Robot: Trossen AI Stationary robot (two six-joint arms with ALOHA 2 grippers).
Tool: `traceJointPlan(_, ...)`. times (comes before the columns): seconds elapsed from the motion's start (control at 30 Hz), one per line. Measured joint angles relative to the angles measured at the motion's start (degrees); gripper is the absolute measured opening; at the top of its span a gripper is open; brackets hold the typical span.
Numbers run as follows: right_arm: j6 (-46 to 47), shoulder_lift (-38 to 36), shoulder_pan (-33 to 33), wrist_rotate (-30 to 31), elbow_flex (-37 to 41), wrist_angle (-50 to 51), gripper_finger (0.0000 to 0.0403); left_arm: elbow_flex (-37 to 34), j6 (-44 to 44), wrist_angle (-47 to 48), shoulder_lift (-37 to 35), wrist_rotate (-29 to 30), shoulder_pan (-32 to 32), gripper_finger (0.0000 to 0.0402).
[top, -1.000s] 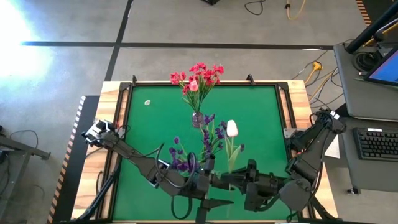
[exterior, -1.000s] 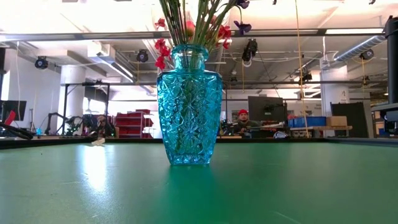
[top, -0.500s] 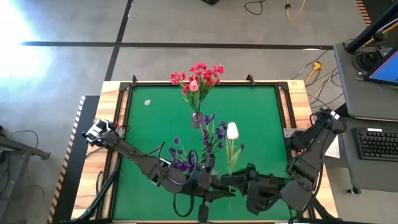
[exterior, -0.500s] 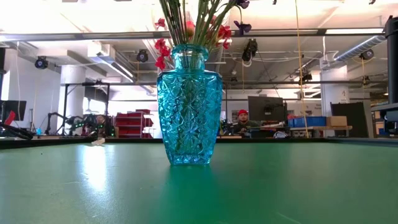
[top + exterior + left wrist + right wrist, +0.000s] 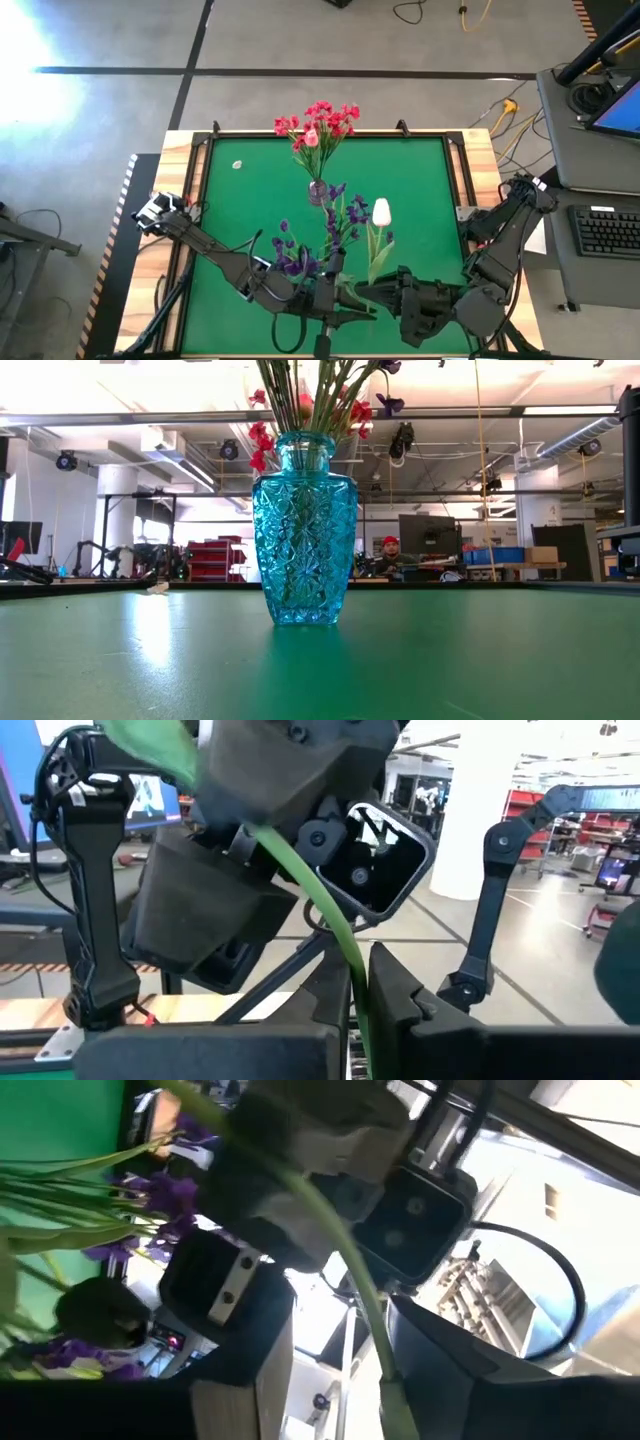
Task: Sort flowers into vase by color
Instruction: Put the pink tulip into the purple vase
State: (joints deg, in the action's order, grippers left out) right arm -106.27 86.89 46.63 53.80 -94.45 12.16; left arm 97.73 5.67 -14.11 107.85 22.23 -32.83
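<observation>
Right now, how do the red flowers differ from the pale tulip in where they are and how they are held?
The red flowers stand with their stems in the purple vase, touched by neither gripper. The pale tulip is outside the vase, nearer the arms, its green stem running down to where the left gripper and right gripper meet; the left is shut on that stem. The red flowers form a cluster of blooms; the pale tulip is a single bud. Both have long thin green stems.

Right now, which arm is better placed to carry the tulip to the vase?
Probably left: the left gripper is shut on the tulip stem, while the right gripper is opening beside it.
</observation>
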Motion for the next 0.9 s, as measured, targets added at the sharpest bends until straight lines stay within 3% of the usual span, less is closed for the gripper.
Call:
traceJointPlan(0.33,-0.02,-0.41,0.0,0.17,-0.94,-2.24,0.0174,0.02,-4.17,1.17,-1.48,1.35,-0.79,0.0)
traceJointPlan(0.6,0.23,-1.47,0.22,0.79,-2.57,-4.73,0.0178,0.02,-11.69,4.63,-4.97,13.31,-5.33,0.0)
traceJointPlan(0.9,0.73,-2.36,0.0,2.07,-4.97,-17.7,0.0178,0.07,-17.43,10.81,-11.43,27.41,-10.73,0.0)
